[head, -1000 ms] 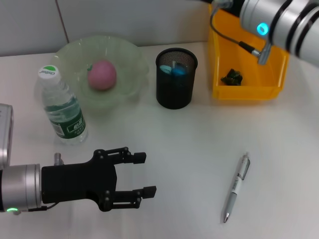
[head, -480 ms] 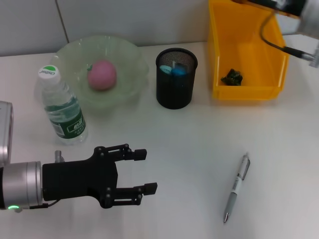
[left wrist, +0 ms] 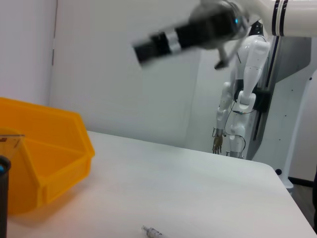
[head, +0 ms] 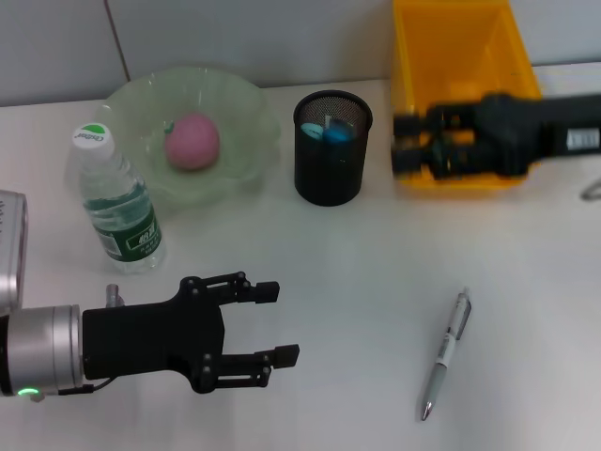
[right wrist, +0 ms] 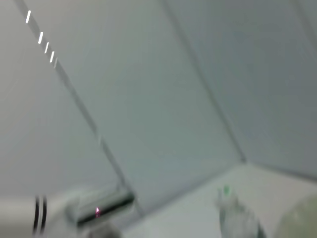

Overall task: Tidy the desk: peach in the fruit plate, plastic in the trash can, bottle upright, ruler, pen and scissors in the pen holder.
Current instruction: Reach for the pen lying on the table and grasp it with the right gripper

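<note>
white tabletop [head: 357, 272] carries everything in the head view: a pale green fruit plate [head: 239, 103] near the far edge with the pink peach [head: 192, 141] already in it, a water bottle [head: 117, 202] standing upright just beside the plate toward the left edge, a black mesh pen holder [head: 329, 169] with blue-topped items inside, and a yellow bin [head: 451, 47] at the far right. a pen [head: 444, 355] lies flat on the tabletop toward the near right, well apart from the holder. the left gripper [head: 272, 324] hovers low near the near-left edge, jaws wide and holding nothing. the right gripper [head: 408, 146] is blurred in front of the bin's near wall; jaw state cannot be told. the left wrist view shows the pen's clicker end, the bin's side and another robot standing beyond the tabletop; the right wrist view gives a smeared wall and the bottle [right wrist: 237, 213].
</note>
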`<state>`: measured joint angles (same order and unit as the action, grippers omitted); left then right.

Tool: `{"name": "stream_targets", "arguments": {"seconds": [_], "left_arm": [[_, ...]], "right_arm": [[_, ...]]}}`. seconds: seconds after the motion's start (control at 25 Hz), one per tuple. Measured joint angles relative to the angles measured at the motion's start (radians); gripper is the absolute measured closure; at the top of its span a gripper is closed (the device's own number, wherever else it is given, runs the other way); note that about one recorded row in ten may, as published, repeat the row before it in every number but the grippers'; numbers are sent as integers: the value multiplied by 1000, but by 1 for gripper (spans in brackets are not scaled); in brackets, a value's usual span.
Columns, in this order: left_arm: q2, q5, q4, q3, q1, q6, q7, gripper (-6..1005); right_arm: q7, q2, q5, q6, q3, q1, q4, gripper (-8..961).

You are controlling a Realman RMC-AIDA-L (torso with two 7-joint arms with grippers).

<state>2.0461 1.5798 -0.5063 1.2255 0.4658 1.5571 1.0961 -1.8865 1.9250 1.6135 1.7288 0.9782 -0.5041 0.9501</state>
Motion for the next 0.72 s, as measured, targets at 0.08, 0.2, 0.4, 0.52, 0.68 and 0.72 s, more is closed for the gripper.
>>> {"name": "stream_targets", "arguments": {"seconds": [0.08,0.2,0.4,0.52,0.68,0.72], "left_arm": [[1,-2,0,0,0,0,6,227],[3,-1,-9,0,1,1,16,227],[6,0,-38,0,-7,1,41,227],[7,-1,-48,0,-12,3,53,227],[9,-3,-50,-5,-15,6,54,227],[12,-4,-50,-6,-15,1,53,227]], "right_arm": [[8,-3,88,44,0,4,49,261],[9,-6,234,112,-1,-3,123,261],[2,8,429,191,2,-13,248,263],[0,26,542,225,5,-30,314,267],[11,54,730,262,21,-84,375,274],[11,54,730,262,21,-84,375,275]]}}
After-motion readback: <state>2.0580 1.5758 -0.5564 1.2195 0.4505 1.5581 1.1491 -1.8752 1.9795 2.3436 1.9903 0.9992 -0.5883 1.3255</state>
